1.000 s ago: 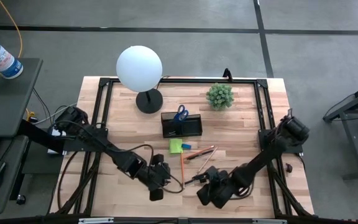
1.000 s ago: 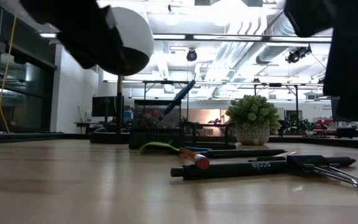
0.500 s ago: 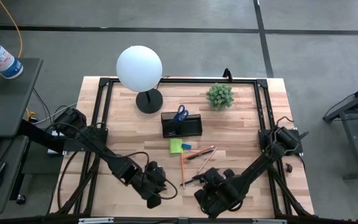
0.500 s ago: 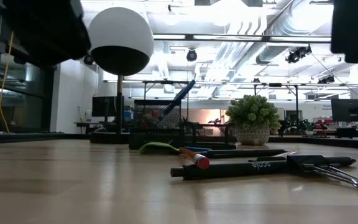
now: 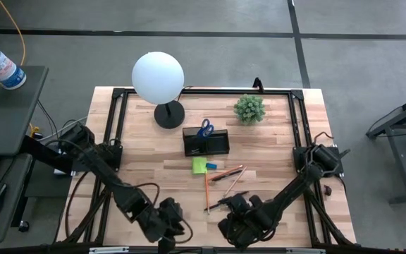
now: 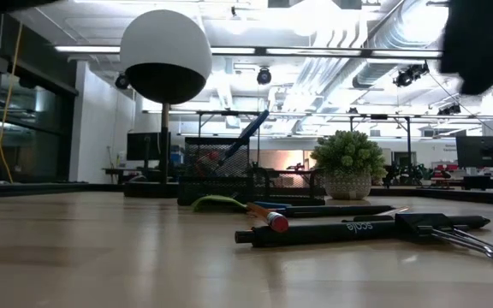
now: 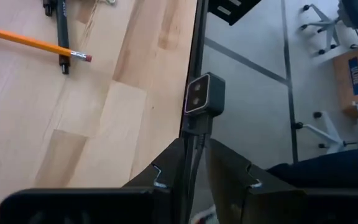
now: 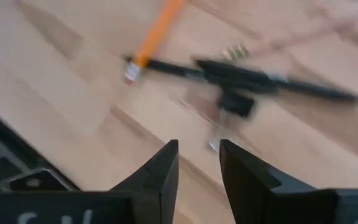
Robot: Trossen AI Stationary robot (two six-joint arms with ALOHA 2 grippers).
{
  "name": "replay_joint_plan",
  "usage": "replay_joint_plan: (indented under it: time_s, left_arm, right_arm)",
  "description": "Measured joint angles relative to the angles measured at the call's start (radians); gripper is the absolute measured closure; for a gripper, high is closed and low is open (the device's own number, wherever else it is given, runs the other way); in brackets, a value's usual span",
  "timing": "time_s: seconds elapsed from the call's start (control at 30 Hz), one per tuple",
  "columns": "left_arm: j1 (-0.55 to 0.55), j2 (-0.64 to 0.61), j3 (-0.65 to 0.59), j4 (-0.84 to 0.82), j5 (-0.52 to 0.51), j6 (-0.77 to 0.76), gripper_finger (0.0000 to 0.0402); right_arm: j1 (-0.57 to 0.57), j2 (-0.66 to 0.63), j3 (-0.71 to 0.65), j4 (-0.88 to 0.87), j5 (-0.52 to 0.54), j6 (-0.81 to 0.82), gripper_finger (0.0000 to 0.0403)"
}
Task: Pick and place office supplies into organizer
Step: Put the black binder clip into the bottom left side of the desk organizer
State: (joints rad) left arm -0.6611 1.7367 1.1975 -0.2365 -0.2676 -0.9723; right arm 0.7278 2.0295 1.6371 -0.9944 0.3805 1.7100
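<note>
The dark organizer (image 5: 206, 142) stands at the table's middle with the blue-handled scissors (image 5: 205, 128) upright in it. In front of it lie the lime-green pad (image 5: 199, 165), the small blue block (image 5: 211, 166), the orange pencil (image 5: 208, 189), two pens (image 5: 228, 173) and a black pen with a clip (image 8: 247, 78). My left gripper (image 5: 164, 229) hovers at the near edge, slightly open and empty. My right gripper (image 5: 235, 224) hangs just near of the black pen, its fingers a narrow gap apart, holding nothing.
A white globe lamp (image 5: 158, 76) on a round black base and a small potted plant (image 5: 249, 108) stand behind the organizer. A black frame (image 5: 118, 127) runs along the table's sides. The low camera (image 7: 204, 96) sits at the near edge, in front of my left gripper.
The left gripper has drawn back toward the table's near edge, and both grippers have risen out of most of the low view. The supplies and the organizer have stayed where they were.
</note>
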Motion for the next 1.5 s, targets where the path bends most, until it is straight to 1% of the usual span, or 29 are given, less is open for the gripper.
replay_joint_plan:
  time_s: [0.07,0.13,0.3,0.4,0.57,0.8,1.03,1.5]
  left_arm:
    - [-0.004,0.0,0.0,-0.004,-0.01,0.002,0.0346]
    - [-0.003,0.0,0.0,-0.014,-0.005,0.007,0.0346]
    - [-0.002,0.0,0.0,-0.051,0.02,0.045,0.0346]
    - [-0.003,0.0,0.0,-0.079,0.061,0.051,0.0346]
    - [-0.008,0.0,0.0,-0.107,0.096,0.101,0.0346]
    - [-0.007,0.0,0.0,-0.112,0.145,0.177,0.0346]
    - [-0.007,0.0,0.0,-0.12,0.148,0.213,0.0346]
    - [-0.007,0.0,0.0,-0.134,0.147,0.22,0.0346]
  right_arm:
    - [-0.017,0.005,0.0,-0.013,-0.091,0.043,0.0295]
    - [-0.028,0.014,0.0,-0.012,-0.143,0.073,0.0295]
    - [-0.05,0.053,0.0,-0.004,-0.174,0.137,0.0295]
    - [-0.067,0.075,0.0,-0.009,-0.208,0.209,0.0295]
    - [-0.088,0.081,0.0,-0.004,-0.21,0.247,0.0295]
    - [-0.125,0.096,0.0,-0.003,-0.256,0.26,0.0295]
    - [-0.138,0.12,0.0,-0.011,-0.338,0.253,0.0295]
    - [-0.147,0.119,0.0,-0.064,-0.341,0.243,0.0295]
